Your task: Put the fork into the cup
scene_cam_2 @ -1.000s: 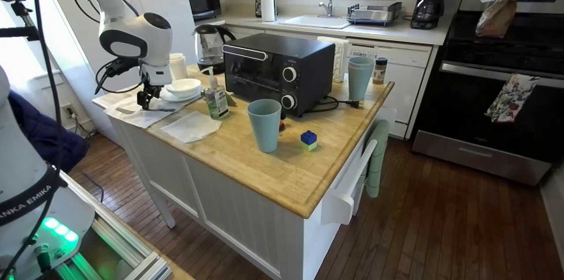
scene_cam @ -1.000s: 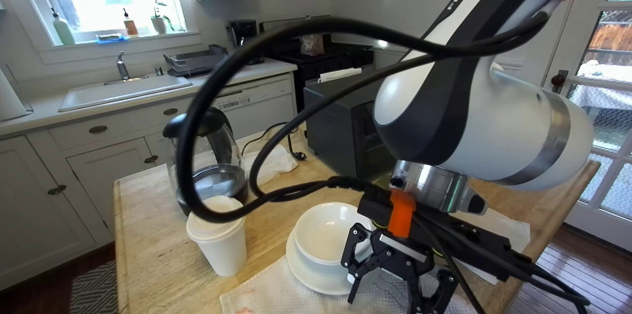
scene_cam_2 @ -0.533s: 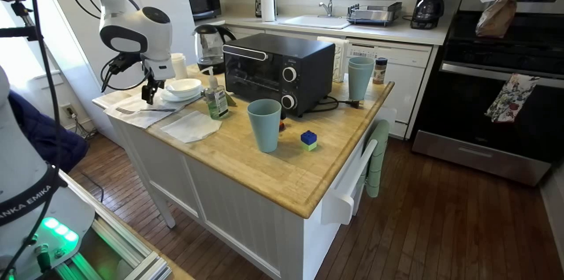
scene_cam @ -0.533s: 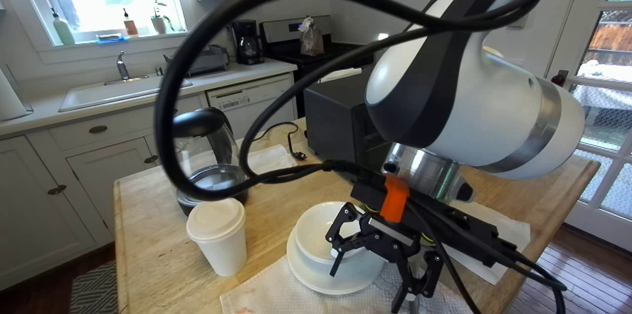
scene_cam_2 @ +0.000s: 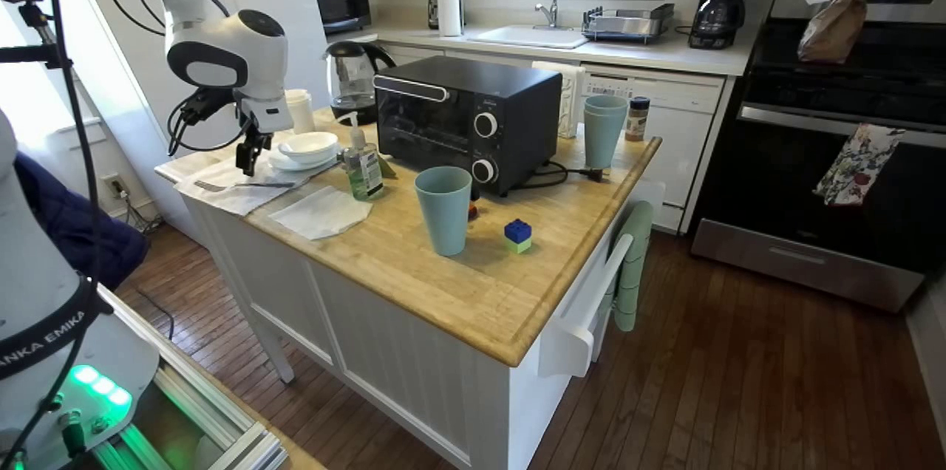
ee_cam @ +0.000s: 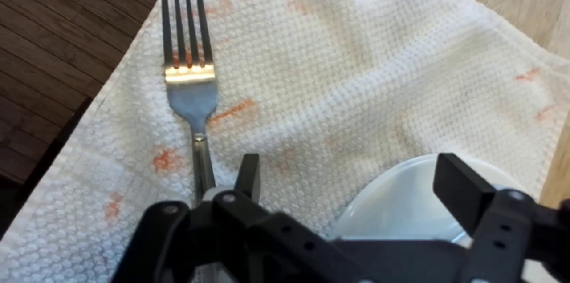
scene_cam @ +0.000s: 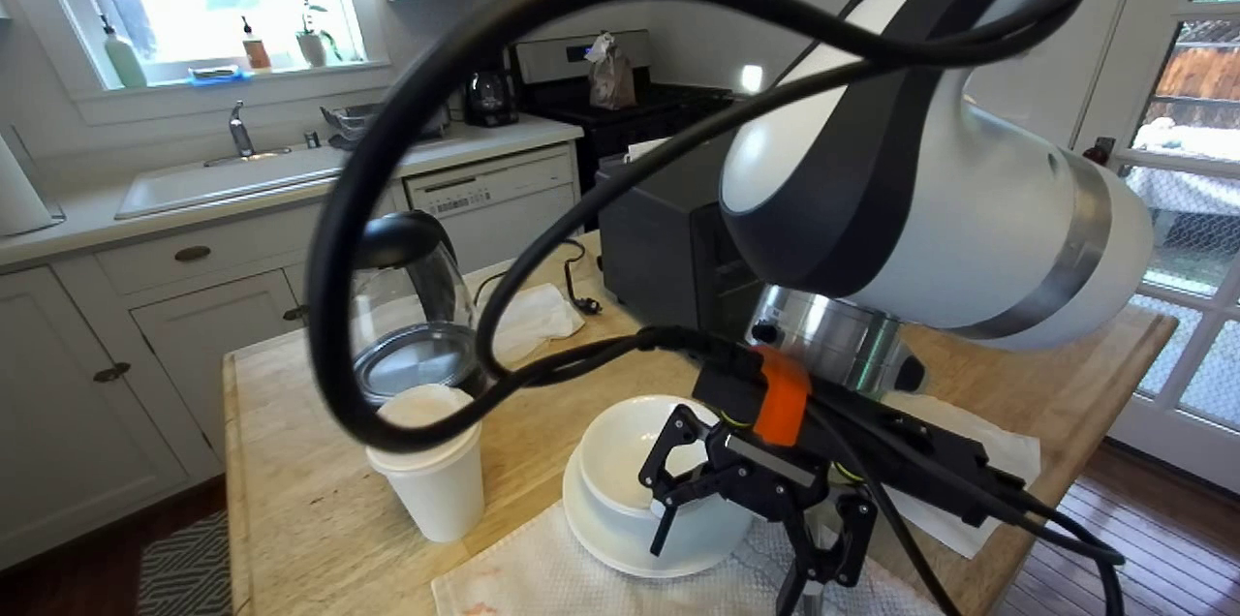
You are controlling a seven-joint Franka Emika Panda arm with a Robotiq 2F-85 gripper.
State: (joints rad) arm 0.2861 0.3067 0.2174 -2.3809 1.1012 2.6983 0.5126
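Note:
The fork [ee_cam: 193, 96] lies on a white towel, tines away from the gripper in the wrist view; black gripper parts hide some of its handle. An exterior view also shows the fork [scene_cam_2: 264, 184] flat on the cloth. My gripper [ee_cam: 352, 176] is open above the towel with nothing between its fingers; the fork is outside the gap, beside the left finger. In both exterior views the gripper [scene_cam: 727, 566] [scene_cam_2: 250, 159] hangs just over the towel beside the dishes. The teal cup [scene_cam_2: 443, 211] stands upright near the table's front edge, far from the gripper.
A white bowl [scene_cam: 635, 461] on a plate [scene_cam: 639, 558] sits close to the gripper. Around are a white paper cup [scene_cam: 431, 480], glass kettle [scene_cam: 417, 316], soap bottle [scene_cam_2: 363, 173], toaster oven [scene_cam_2: 473, 108], blue-green block [scene_cam_2: 518, 235] and more teal cups [scene_cam_2: 604, 134] behind.
My gripper has risen off the towel at the fork, and its jaws look slightly wider. In the last half second it has barely shifted. The fork stays lying on the towel.

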